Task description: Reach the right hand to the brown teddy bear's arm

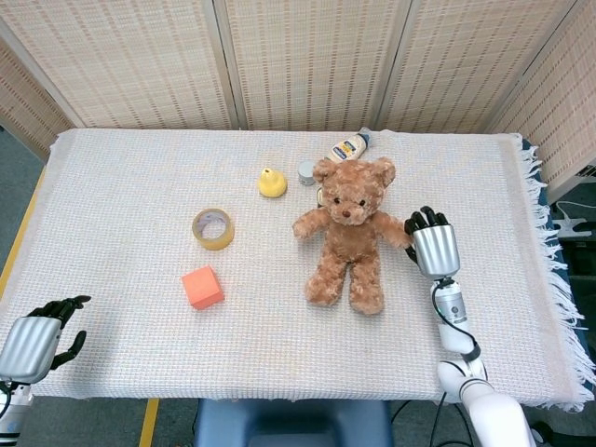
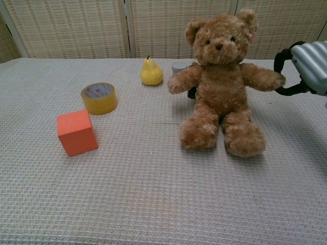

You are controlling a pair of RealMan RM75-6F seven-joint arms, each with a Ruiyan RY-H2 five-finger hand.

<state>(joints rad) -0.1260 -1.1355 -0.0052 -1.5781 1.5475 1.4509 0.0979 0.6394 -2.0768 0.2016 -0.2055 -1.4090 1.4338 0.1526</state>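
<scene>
The brown teddy bear [image 1: 346, 240] is sitting upright near the middle of the cloth-covered table [image 1: 121, 168], facing the robot, with the right hand [image 1: 431, 244] closing on the paw end of the bear's arm [image 2: 261, 78]. That arm is reaching out sideways from the bear's shoulder, its long axis running roughly level toward the hand. In the chest view the dark fingers [image 2: 284, 71] are curling around the paw, and they appear to be touching or just wrapping it, though whether they are actually gripping cannot be told. The bear is lying to the inner side of the right hand, so any further reach is likely a short sideways move along the arm's line.

The left hand [image 1: 37, 335] is held above the near left corner of the table, far from the bear on its other side, fingers loosely curled and holding nothing. An orange cube [image 1: 202, 287] and a roll of tape [image 1: 213, 228] are sitting well apart from the bear on that side, a yellow pear [image 1: 272, 182] behind it.
</scene>
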